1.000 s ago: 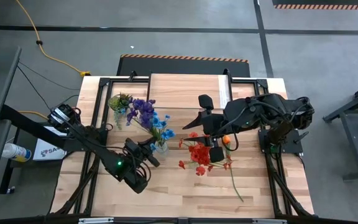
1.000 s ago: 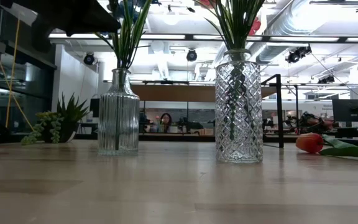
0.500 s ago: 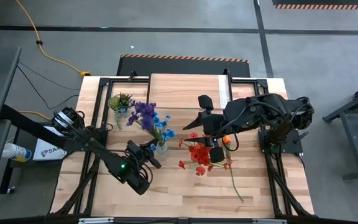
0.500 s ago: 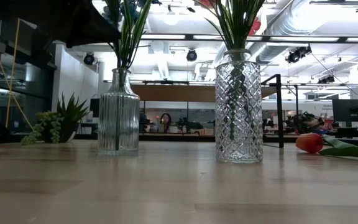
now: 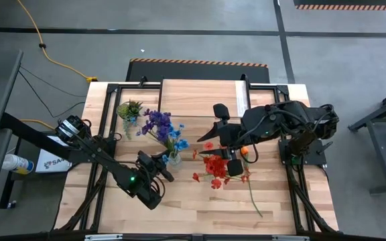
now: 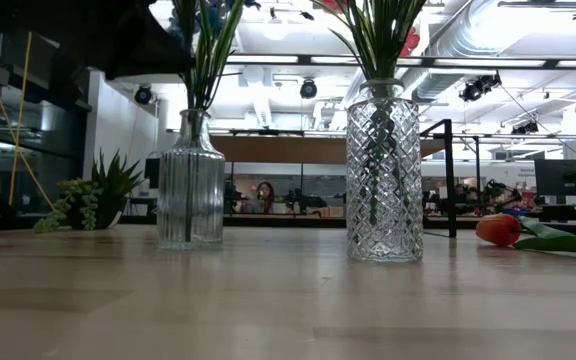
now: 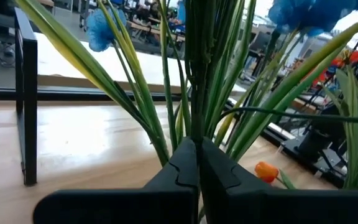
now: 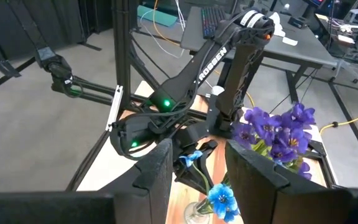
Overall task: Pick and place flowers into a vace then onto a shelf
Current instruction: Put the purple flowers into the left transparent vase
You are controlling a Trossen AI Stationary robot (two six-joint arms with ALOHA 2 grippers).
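Left gripper [image 7: 196, 163] clenched on blue and purple flowers [image 5: 161, 128] standing in ribbed vase [image 6: 191, 182]. Risk: pull sideways tips vase. Right gripper [image 5: 233, 161] half-open above red flowers [image 5: 214, 165], grasping nothing visible. Shelf [image 5: 200, 99] behind, unused.

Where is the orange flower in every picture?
High view: orange flower right of the red flowers.
Low view: far right, on the table.
Left wrist view: beyond the green stems.
Right wrist view: not there.
Shared landmark: blue flowers.
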